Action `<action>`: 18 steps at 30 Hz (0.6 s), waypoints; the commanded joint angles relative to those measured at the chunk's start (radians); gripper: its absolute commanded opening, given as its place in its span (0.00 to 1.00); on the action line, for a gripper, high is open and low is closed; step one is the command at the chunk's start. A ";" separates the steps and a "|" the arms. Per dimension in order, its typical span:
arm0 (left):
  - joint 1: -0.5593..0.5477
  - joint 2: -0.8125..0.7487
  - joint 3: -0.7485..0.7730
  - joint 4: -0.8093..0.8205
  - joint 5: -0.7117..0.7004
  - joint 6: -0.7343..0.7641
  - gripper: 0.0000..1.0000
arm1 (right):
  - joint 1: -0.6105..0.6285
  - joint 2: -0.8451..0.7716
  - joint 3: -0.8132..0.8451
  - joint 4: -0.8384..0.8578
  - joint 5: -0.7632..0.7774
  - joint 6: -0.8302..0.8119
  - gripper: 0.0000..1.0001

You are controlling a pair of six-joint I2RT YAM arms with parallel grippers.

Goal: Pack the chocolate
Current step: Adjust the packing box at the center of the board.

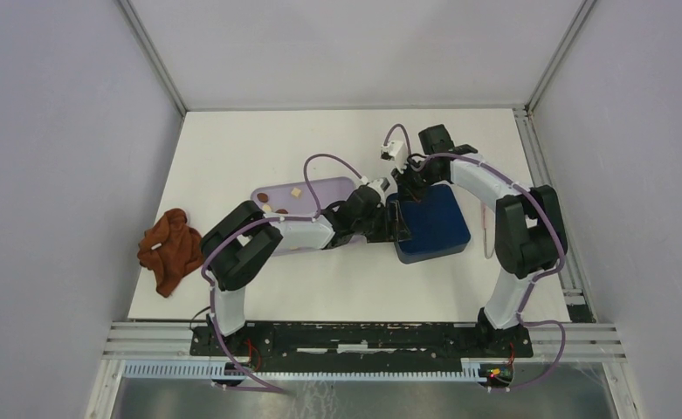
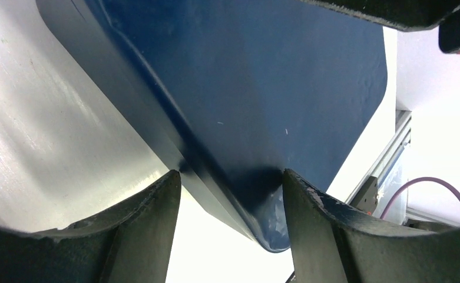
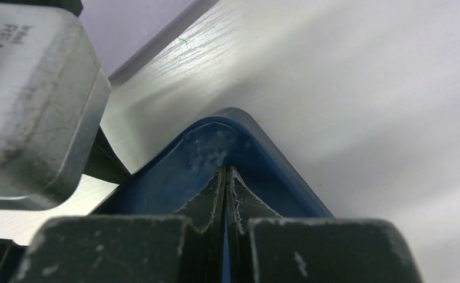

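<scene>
At the left tool [image 2: 229, 177]: jaws apart, astride a rounded corner of the navy box [image 2: 274, 88], pads right against its rim; cannot tell whether clamping or merely flanking. At the right tool [image 3: 224, 174]: clenched tight, nothing visible between the pads, tips set down on the box's far-left corner. Farther out on the tabletop [image 1: 232, 157], left of the box: a lavender tray [image 1: 337, 185] bearing the chocolate [image 1: 295, 193], only a few pieces, none visible in the box, seen from above merely as a flat navy top. Beyond that, near the left edge, a crumpled reddish-brown cloth [image 1: 169, 249]. Judged as box handling rather than candy handling: working the lid or steadying the box, packing apparently not yet done. Next, probably: keep the left-side hold firm, press or pry at the corner without skidding the box, then turn to the tray.
</scene>
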 commanded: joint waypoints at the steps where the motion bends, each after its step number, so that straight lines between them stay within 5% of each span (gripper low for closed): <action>1: 0.003 0.034 -0.067 -0.035 -0.005 -0.007 0.68 | -0.011 0.007 -0.012 -0.042 0.065 -0.012 0.05; 8: 0.021 -0.106 -0.044 -0.042 -0.065 0.080 0.74 | -0.129 -0.232 0.075 -0.180 -0.112 -0.143 0.23; 15: 0.092 -0.309 0.000 -0.083 -0.108 0.185 0.80 | -0.240 -0.508 -0.135 -0.380 -0.228 -0.509 0.24; 18: 0.177 -0.291 0.053 -0.160 -0.096 0.210 0.62 | -0.241 -0.613 -0.301 -0.455 -0.244 -0.749 0.24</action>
